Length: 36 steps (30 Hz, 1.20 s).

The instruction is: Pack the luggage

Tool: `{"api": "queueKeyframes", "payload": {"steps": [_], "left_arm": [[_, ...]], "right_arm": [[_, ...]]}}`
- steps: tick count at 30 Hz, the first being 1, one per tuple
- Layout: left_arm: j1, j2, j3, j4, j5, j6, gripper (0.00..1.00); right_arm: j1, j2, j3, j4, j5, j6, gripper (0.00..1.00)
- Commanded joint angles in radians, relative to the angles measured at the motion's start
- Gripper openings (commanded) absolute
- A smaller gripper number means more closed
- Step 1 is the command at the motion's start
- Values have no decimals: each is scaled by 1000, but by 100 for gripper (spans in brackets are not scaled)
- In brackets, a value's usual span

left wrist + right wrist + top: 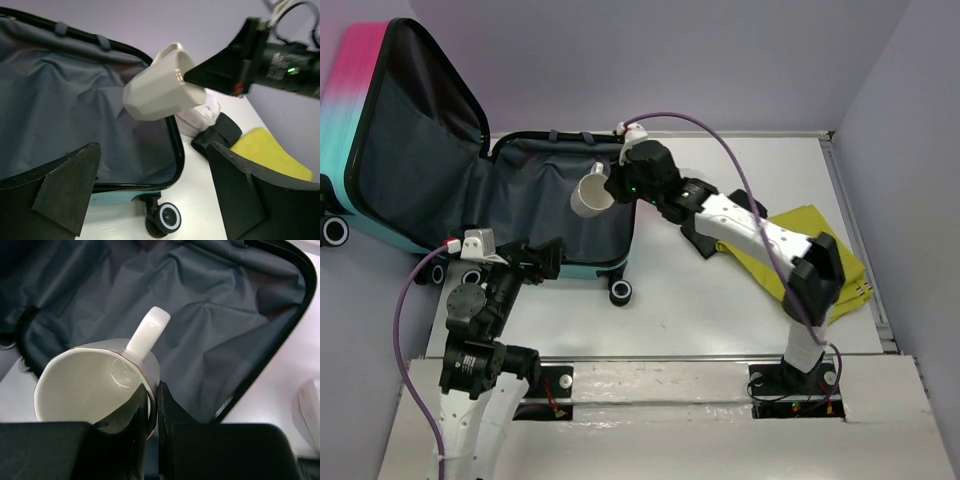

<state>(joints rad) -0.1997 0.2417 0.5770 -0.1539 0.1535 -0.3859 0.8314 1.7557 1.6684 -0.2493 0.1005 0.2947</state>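
Observation:
The luggage (535, 195) lies open at the back left. Its pink-to-teal lid (360, 90) leans up and its dark grey lining (210, 330) faces up. My right gripper (613, 190) is shut on the rim of a white mug (590, 192), one finger inside it and one outside. The mug (85, 390) hangs tilted over the lining, handle pointing away. From the left wrist, the mug (155, 90) shows above the luggage's right rim. My left gripper (552, 258) stands open and holds nothing, just in front of the luggage's near edge (150, 187).
A yellow cloth (810, 250) lies on the white table under the right arm, with a folded black item (705, 240) at its left edge. A small white packet (197, 112) sits by the luggage rim. A black wheel (620, 291) sticks out at the near corner. Walls enclose the table.

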Motion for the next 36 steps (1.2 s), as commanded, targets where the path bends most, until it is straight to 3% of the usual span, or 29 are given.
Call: {"api": "queueKeyframes", "payload": {"steps": [1, 9, 17, 18, 20, 21, 22, 25, 31, 36], "left_arm": [[14, -10, 50, -24, -126, -21, 99], [16, 10, 52, -21, -109, -11, 99], [25, 8, 50, -21, -106, -10, 99], [26, 8, 50, -21, -106, -13, 99], [28, 10, 50, -21, -106, -11, 99], [28, 10, 50, -21, -106, -13, 99], [28, 10, 50, -19, -108, -13, 99], [31, 8, 52, -22, -111, -15, 99], [31, 8, 50, -21, -104, -15, 99], [29, 5, 46, -12, -86, -13, 99]], "right_arm": [[14, 186, 151, 263, 146, -54, 7], [60, 505, 450, 413, 352, -218, 7], [198, 608, 357, 551, 449, -368, 8], [207, 591, 335, 559, 459, -370, 14], [218, 562, 266, 559, 462, -353, 37], [218, 517, 242, 559, 456, -342, 55], [218, 489, 219, 558, 452, -336, 65], [218, 386, 172, 515, 443, -350, 83], [167, 164, 81, 320, 346, -270, 82], [-64, -25, -82, 135, 234, -83, 84]]}}
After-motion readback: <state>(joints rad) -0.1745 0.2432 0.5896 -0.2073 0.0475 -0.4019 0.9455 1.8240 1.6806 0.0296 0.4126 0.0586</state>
